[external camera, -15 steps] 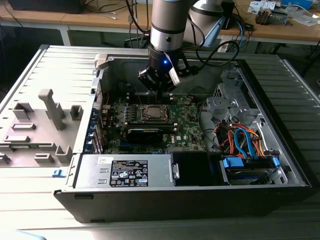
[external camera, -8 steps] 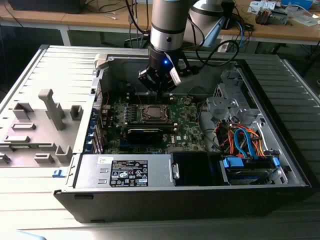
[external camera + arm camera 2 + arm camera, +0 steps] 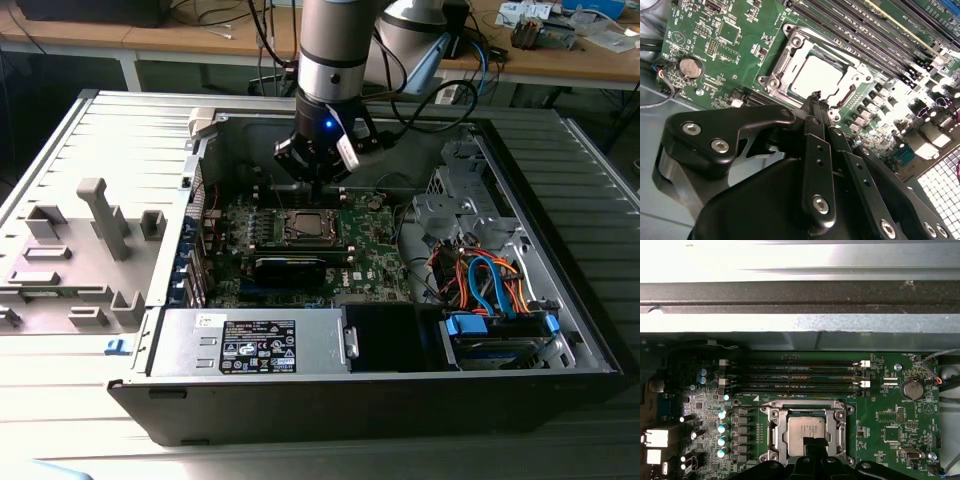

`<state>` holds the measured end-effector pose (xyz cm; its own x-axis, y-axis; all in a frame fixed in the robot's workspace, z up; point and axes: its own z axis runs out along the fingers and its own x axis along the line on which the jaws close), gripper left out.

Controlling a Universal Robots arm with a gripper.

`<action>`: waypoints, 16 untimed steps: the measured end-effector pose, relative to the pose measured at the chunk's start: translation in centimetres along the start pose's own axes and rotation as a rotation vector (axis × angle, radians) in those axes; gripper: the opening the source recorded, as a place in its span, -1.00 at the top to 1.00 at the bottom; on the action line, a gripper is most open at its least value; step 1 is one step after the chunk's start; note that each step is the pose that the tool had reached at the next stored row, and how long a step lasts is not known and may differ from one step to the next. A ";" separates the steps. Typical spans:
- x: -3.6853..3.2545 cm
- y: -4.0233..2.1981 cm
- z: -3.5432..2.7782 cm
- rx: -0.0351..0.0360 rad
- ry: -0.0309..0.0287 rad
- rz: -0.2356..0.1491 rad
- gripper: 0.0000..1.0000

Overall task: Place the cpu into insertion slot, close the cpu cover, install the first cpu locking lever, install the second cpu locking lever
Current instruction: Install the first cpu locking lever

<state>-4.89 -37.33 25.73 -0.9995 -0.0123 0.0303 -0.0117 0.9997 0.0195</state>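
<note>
The cpu (image 3: 807, 432) sits flat in the insertion slot (image 3: 771, 436) — the cpu cover (image 3: 790, 57) lies down around it. The gripper (image 3: 816, 101) hovers just above, jaws pressed together, holding nothing — maybe to push.

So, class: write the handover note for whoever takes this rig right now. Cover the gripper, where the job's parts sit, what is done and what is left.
Gripper: shut, nothing between its fingers, tips just above the cpu cover.
Cpu: lying flat in the insertion slot on the green circuit board.
Done: cpu placed; the cover lies down around it, with the cpu face showing through its window.
Left: the two locking levers. The pictures do not show whether either is latched, so check both.
</note>
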 end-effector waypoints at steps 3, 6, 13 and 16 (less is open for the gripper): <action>0.11 0.00 0.00 0.0001 0.0000 0.000 0.79; 0.23 0.00 0.01 0.0001 0.0001 0.000 0.79; 0.46 0.00 0.03 0.0001 0.0000 0.000 0.79; 0.60 0.01 0.04 0.0001 0.0000 0.000 0.79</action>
<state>-5.50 -37.33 25.70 -0.9995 -0.0123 0.0304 -0.0117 0.9997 0.0194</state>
